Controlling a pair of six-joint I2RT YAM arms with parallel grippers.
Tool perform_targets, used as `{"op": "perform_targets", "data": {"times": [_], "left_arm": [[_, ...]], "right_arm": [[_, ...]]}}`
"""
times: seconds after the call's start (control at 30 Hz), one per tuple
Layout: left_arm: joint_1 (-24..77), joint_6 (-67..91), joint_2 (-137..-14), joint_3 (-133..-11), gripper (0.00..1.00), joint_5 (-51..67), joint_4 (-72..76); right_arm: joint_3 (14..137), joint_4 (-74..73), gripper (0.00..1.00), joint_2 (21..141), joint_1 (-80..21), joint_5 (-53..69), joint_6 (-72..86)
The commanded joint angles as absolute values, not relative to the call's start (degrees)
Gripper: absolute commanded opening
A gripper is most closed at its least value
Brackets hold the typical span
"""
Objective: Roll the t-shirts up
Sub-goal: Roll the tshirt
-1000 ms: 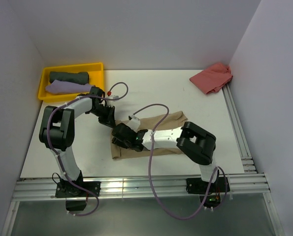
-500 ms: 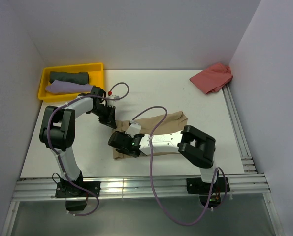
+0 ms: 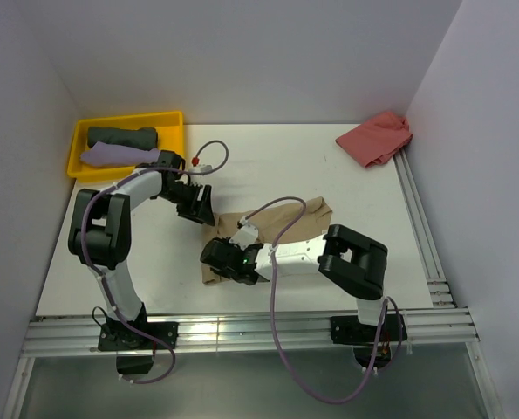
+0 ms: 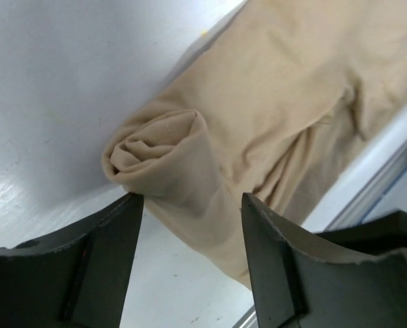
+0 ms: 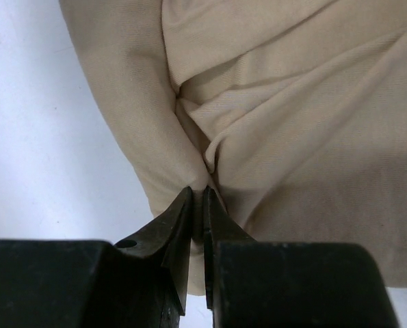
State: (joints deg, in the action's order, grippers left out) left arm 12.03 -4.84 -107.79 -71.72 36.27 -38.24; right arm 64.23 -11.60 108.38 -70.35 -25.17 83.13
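Observation:
The large tan-beige t-shirt lies folded into a long strip mid-table, partly under my right arm. In the left wrist view its near end is rolled into a small coil. My left gripper stands open, its fingers either side of that coil without pinching it. My right gripper is shut on a fold of the tan t-shirt at the strip's front-left edge. A salmon-red t-shirt lies crumpled at the back right.
A yellow tray at the back left holds a rolled dark grey-green t-shirt and a lilac one. Metal rails run along the right edge and the front edge. White walls enclose the table.
My left gripper has opened and let go of the rolled end, backing off slightly. My right gripper has closed on a fold of the tan t-shirt near its front-left edge.

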Motion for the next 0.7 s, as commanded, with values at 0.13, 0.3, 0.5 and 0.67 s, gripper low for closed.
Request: {"op": "perform_targets", "data": {"times": [0.13,0.3,0.5,0.67], "left_arm": [[8.26,-9.84,-106.00,-71.99,0.66,45.52,-39.29],[6.94,-12.04,-106.61,-70.66,0.68,47.98,-39.99],[7.03,-12.48,-109.51,-70.66,0.69,50.88,-39.20],[7.03,-11.78,-112.76,-71.01,0.63,52.03,-37.97]], "right_arm": [[55.30,-5.72,0.00,107.14,-68.82,-18.81,84.02],[54.05,-2.20,0.00,108.01,-67.85,-16.62,83.58],[53.70,-0.18,0.00,109.07,-67.24,-14.68,82.97],[50.02,9.04,0.00,109.42,-66.01,-11.61,82.62]]}}
